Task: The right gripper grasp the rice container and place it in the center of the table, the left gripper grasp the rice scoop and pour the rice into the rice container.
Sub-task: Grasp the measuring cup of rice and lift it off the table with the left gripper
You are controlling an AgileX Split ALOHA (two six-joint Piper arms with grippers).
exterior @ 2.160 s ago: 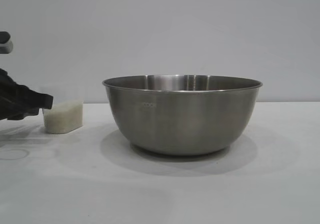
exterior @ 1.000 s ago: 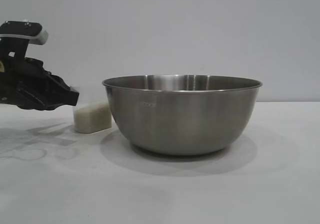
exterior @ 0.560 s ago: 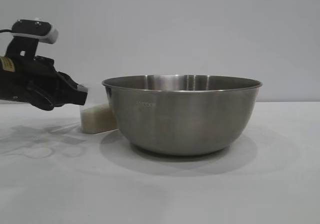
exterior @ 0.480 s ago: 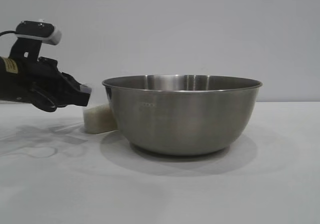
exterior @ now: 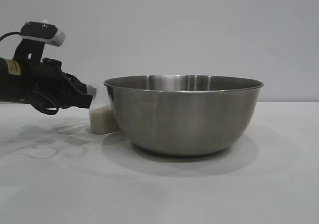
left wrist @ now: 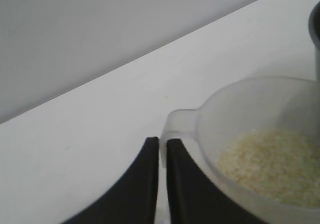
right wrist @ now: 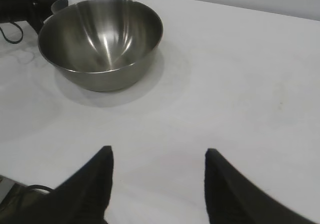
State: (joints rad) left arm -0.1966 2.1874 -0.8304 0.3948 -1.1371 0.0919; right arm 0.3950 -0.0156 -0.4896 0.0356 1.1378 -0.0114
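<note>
The rice container (exterior: pixel 183 116), a big steel bowl, stands mid-table and is empty inside in the right wrist view (right wrist: pixel 102 39). The rice scoop (exterior: pixel 102 120), a frosted cup holding white rice (left wrist: pixel 270 164), sits low on the table against the bowl's left side, partly hidden behind it. My left gripper (exterior: pixel 89 92) is shut on the scoop's tab handle (left wrist: pixel 177 121), with the fingertips pinched together in the left wrist view (left wrist: pixel 162 141). My right gripper (right wrist: pixel 159 154) is open and empty over bare table, well away from the bowl and out of the exterior view.
The white table (exterior: pixel 159 194) stretches all round the bowl, with a plain grey wall behind. The left arm and its cable (exterior: pixel 30 79) reach in from the left. A black cable (right wrist: pixel 20 191) lies near the right arm's base.
My left gripper has carried the scoop rightwards along the table until it reaches the bowl's left side. The bowl has shifted slightly to the right.
</note>
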